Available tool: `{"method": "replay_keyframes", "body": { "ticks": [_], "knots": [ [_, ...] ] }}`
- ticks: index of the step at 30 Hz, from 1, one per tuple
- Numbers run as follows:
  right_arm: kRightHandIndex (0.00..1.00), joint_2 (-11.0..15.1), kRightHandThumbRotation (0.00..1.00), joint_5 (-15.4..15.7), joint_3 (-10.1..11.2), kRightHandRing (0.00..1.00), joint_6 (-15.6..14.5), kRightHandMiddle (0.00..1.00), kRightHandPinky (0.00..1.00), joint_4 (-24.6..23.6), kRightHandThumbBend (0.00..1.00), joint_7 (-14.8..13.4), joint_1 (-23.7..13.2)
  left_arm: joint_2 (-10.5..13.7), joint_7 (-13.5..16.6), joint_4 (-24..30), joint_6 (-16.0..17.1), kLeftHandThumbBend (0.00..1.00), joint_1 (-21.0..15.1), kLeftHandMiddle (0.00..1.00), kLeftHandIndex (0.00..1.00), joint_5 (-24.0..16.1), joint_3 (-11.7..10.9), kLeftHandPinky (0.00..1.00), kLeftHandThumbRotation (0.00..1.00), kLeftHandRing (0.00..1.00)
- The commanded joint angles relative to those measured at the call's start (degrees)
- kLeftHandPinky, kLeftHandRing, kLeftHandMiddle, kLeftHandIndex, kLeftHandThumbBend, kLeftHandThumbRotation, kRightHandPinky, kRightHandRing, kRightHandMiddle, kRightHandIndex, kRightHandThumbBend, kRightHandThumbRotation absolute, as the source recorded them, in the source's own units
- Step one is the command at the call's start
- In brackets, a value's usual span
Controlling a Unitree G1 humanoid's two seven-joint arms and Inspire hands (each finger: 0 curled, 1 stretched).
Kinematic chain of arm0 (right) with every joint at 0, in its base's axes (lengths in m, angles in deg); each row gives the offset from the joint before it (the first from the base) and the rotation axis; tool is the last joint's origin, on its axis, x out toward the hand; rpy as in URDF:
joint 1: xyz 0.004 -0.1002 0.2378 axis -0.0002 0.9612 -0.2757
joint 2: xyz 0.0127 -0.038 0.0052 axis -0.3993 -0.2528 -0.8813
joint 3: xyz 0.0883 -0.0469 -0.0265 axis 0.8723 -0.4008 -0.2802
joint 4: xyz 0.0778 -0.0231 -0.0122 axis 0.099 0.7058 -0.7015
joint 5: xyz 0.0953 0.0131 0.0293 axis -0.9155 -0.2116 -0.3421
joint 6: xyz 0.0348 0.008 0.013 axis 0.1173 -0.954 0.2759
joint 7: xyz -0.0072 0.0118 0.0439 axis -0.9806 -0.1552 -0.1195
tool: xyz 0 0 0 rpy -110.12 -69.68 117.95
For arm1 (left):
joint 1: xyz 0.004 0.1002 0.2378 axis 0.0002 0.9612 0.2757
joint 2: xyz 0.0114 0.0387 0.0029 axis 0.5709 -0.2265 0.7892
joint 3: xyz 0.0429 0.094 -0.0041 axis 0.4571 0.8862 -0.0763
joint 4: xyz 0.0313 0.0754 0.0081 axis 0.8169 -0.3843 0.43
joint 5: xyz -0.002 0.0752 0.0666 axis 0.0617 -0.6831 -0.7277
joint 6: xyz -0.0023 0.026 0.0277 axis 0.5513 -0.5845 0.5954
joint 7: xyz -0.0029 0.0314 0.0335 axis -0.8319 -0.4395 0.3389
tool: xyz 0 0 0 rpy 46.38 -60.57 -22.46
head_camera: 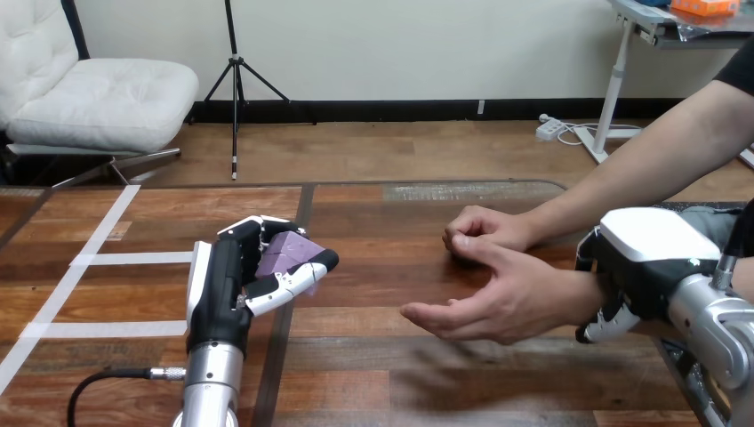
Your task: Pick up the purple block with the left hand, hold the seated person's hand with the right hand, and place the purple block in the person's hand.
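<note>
Lower left, my left hand (222,285) curls round the angular purple block (283,253) — at right, my right hand (649,258) wraps the person's wrist (582,289), the person's hand (498,302) open above the wooden table (373,267).

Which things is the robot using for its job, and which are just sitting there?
For the job:
purple block, gripped by the left hand
right hand, curled round the person's wrist
the person's open hand

Just sitting there:
white tape strips on the table
the person's other hand, resting farther back
</note>
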Motion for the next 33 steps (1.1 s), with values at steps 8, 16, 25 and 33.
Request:
{"method": "replay_keyframes", "body": {
  "ticks": [8,16,25,33],
  "knots": [
    [0.51,2.27,0.0,0.47,2.1,0.41,0.7,0.49,0.33,-2.94,0.79,-0.73,-3.59,-1.64,-2.72,2.33,-0.85,0.74,-6.02,0.45,0.46,2.35,-0.2,0.28,0.0,0.35],
    [0.51,2.21,0.0,0.57,2.07,0.41,1.43,0.49,0.32,-2.65,0.79,-1.25,-4.31,-2.7,-5.95,3.12,-2.79,0.75,-6.97,0.44,0.46,4.36,-0.46,0.28,0.0,0.35],
    [0.52,2.23,0.0,0.96,1.79,0.43,1.79,0.5,0.35,-2.44,0.79,-0.75,-5.27,-3.71,-9.77,3.28,-5.39,0.77,-8.61,0.43,0.45,6.82,-0.77,0.29,0.0,0.35],
    [0.52,2.08,0.0,0.84,1.54,0.43,2.31,0.49,0.35,-2.07,0.79,-0.63,-6.09,-4.48,-12.66,3.19,-7.17,0.79,-10.15,0.44,0.45,8.82,-1.01,0.29,0.0,0.36]
  ]
}}
